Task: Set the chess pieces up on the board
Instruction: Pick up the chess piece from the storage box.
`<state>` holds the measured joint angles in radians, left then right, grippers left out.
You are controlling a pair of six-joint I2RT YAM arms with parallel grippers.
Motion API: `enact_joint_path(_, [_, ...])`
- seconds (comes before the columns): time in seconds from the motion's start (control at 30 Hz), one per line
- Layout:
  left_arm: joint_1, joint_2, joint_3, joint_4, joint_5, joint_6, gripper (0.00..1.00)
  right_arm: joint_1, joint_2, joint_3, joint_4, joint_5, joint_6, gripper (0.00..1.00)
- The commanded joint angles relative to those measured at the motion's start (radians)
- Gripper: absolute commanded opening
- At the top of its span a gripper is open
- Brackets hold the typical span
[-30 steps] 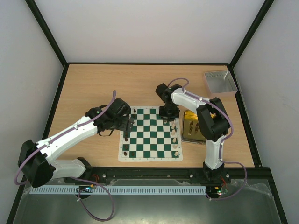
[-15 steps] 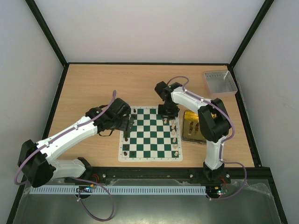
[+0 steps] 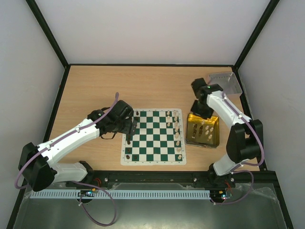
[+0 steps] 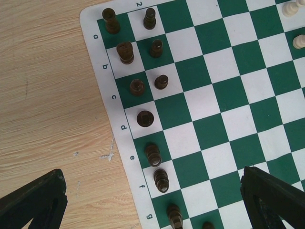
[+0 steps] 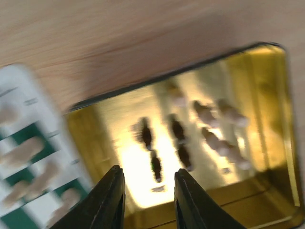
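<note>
- Right claw (image 5: 147,191): fingers a narrow gap apart, nothing between them; hanging over yellow tray (image 5: 281,86). View motion-blurred.
- Just ahead of fingertips: black pieces (image 5: 155,164) lying on tray floor, cream pieces (image 5: 224,143) to their right.
- Left of claw: board (image 5: 28,136) just beside tray, more cream pieces on its nearest squares.
- Beyond right arm: grey tray (image 3: 224,82) at far corner of table (image 3: 119,86).
- Left claw (image 4: 151,193): fingers spread wide, empty, above board's lettered edge.
- Ahead of left claw: black pieces upright along squares a to g, four more in second column.
</note>
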<state>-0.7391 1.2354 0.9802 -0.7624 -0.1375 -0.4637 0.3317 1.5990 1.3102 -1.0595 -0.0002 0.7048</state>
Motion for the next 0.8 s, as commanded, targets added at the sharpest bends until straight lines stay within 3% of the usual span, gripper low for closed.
enact_joint_path(0.0, [0.004,0.008,-0.021,0.015,0.023,0.006,0.99,-0.109,-0.036,-0.122,0.032,0.051,0.029,0.27])
enact_joint_path(0.77, [-0.005,0.020,-0.025,0.016,0.027,0.003,0.99,-0.259,0.035,-0.251,0.267,-0.110,0.006,0.23])
